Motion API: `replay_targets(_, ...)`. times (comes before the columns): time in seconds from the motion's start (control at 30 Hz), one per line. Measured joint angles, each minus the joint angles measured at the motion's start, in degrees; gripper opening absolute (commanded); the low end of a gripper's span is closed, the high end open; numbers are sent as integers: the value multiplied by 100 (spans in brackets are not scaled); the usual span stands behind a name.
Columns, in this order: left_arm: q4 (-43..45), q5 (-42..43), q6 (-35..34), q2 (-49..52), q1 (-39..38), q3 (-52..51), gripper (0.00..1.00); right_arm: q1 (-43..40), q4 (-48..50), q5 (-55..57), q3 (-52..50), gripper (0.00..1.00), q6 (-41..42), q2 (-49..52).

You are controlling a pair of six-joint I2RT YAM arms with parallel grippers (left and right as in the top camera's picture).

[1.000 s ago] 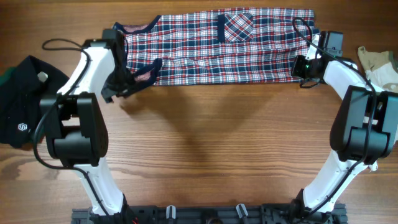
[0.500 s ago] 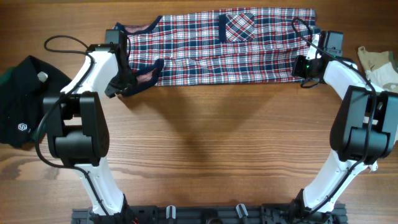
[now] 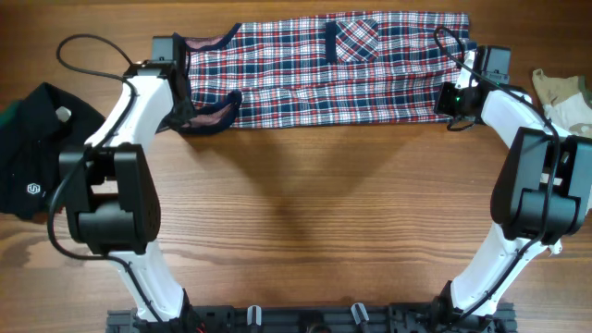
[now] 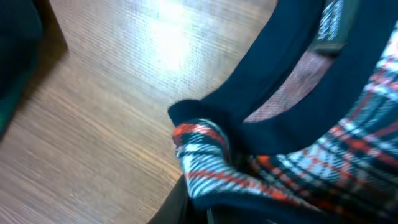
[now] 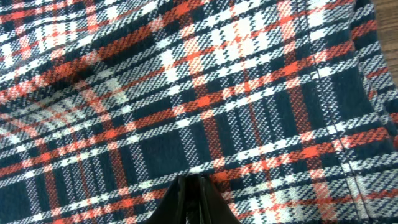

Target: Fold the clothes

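Note:
A red, white and navy plaid shirt lies spread along the far side of the table. Its navy collar edge curls at the near left corner. My left gripper sits at that corner, shut on the bunched plaid cloth and navy collar band; the cloth drapes over the left gripper and hides its tips. At the shirt's near right corner my right gripper is shut, its tips pinching the plaid fabric where the right gripper meets it.
A black garment lies at the table's left edge, just outside the left arm. A beige garment lies at the right edge. A loose black cable loops near the left wrist. Bare wood lies between the arms.
My left gripper slid toward the far edge along the shirt's left corner and shut on the collar cloth. The right arm has not moved.

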Motion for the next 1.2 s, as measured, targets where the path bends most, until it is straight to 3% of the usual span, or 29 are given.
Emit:
replay_targets(0.2,389,-50,107,-46,26,0,17,0,-2,37,0,5,-7,0)
replay_targets(0.27,509,-50,107,-46,136,0,6,0,-2,42,0,4,-7,0)
replay_targets(0.33,577,-50,146,-46,262,0,4,0,-2,42,0,4,-7,0)
replay_targets(0.77,1606,385,149,-46,424,0,4,0,-2,55,0,4,-7,0)
replay_targets(1.2,1641,472,151,-44,603,0,12,0,17,57,0,4,-92,17)
